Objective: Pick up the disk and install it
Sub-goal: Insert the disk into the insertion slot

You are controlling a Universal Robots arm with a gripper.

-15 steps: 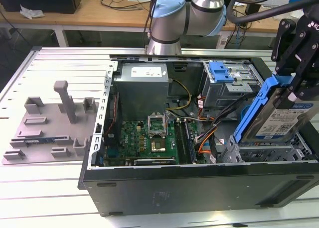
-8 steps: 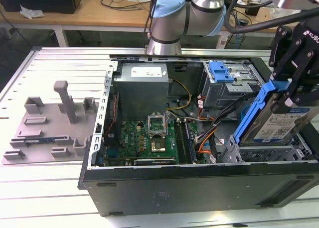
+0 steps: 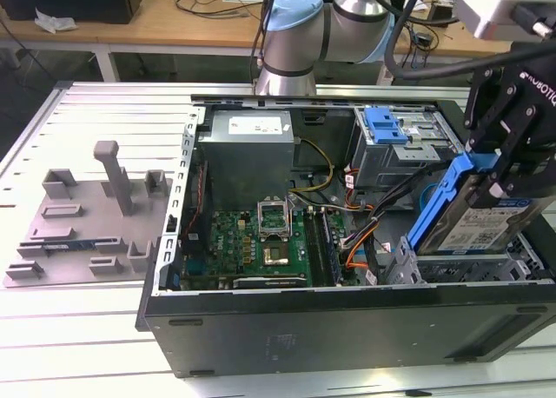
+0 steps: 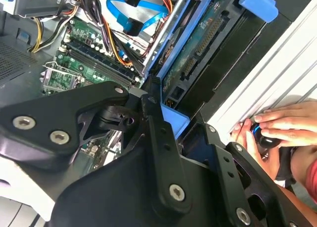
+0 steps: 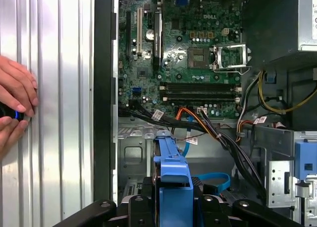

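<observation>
Black sheet steel forms the open computer case [image 3: 347, 315], which holds a green motherboard [image 3: 261, 242], a grey power-supply box [image 3: 252, 150] and loose cables [image 3: 365, 233]. At its corner on the exterior view's right, the gripper [image 3: 502, 174] has its jaws clamped on the disk [image 3: 486, 228] — tilted on edge, its lower end at the drive cage [image 3: 469, 272]. The case sits on a ribbed aluminium table [image 3: 87, 328] beside a grey fixture [image 3: 87, 215]. A person's hands [image 5: 15, 103] rest on the table.

Blue-framed silver disk [image 3: 485, 226], tilted
</observation>
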